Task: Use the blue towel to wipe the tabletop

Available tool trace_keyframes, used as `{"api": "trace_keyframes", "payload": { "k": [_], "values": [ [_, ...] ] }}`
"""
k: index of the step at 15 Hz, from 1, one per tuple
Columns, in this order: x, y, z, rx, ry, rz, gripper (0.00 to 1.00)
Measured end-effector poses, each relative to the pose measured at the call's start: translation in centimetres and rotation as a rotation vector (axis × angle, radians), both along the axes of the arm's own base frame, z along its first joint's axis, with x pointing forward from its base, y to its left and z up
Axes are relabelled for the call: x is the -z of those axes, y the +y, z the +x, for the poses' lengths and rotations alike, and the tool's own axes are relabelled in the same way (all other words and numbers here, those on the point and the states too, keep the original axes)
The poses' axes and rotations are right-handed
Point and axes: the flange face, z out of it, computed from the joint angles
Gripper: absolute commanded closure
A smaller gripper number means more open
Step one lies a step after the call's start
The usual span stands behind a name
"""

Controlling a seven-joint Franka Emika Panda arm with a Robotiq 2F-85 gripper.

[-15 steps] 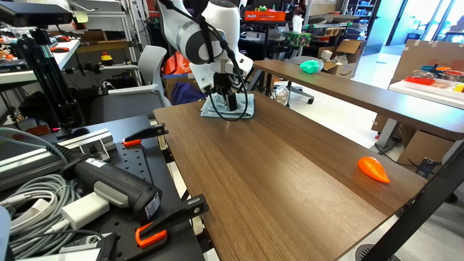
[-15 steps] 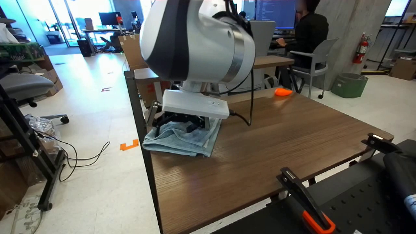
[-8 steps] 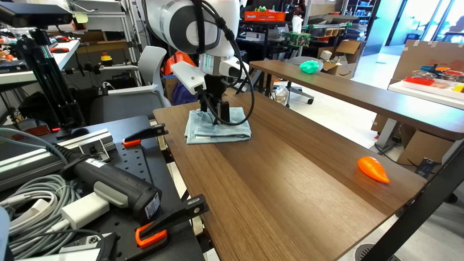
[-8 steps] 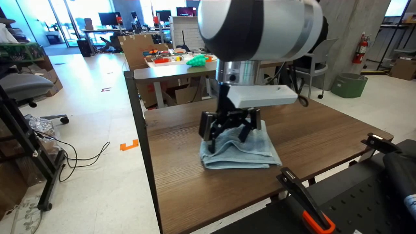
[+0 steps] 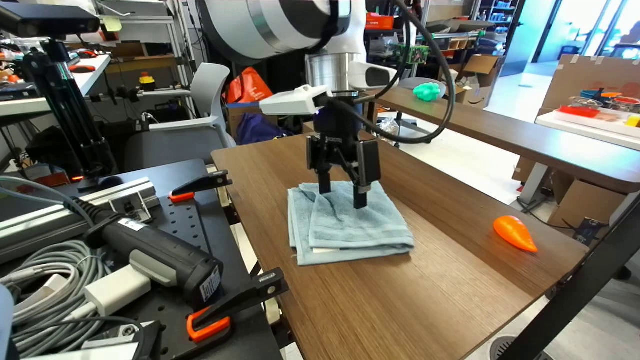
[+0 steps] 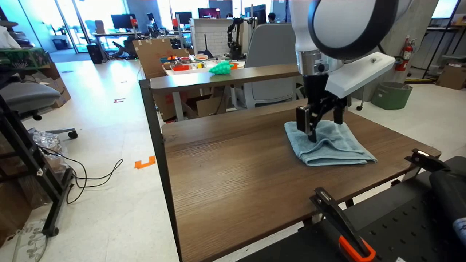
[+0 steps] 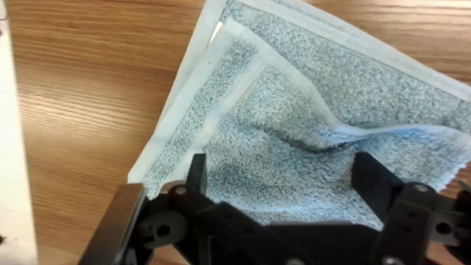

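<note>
One pale blue-grey cloth towel, folded roughly square and rumpled, lies on one long, brown wood-grain tabletop; in an exterior view it sits toward 10 o'clock from the tabletop's middle. The single black two-fingered gripper stands over it, both dark fingers spread well apart, their tips seeming to touch the cloth. In the wrist view the gripper stands at 6 o'clock and the towel runs beneath and past it toward 12 and 2. One white-and-grey jointed arm extends down in an exterior view from about 11 o'clock of the towel, wrist and gripper pointing nearly straight down, a thick black cable bowing out toward 3. Also from the towel there, one smooth orange tapered object lies well apart at 3 o'clock on the tabletop; two black clamps with orange parts stand at 8 o'clock and between 9 and 10, on a dark perforated bench; one lumpy green object rests at 1 o'clock on a separate brown table.
</note>
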Motion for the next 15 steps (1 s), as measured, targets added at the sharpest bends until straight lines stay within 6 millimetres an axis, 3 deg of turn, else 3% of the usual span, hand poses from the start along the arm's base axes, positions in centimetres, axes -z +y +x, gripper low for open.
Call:
{"api": "trace_keyframes", "payload": {
  "k": [2, 10, 12, 15],
  "values": [
    [-0.4, -0.9, 0.4, 0.001, -0.021, -0.065, 0.0],
    [-0.3, 0.0, 0.4, -0.004, -0.027, -0.067, 0.0],
    [0.6, 0.5, 0.2, 0.039, -0.018, -0.038, 0.0],
    [3.7, 1.1, 0.1, 0.14, -0.003, 0.008, 0.0]
  ]
}}
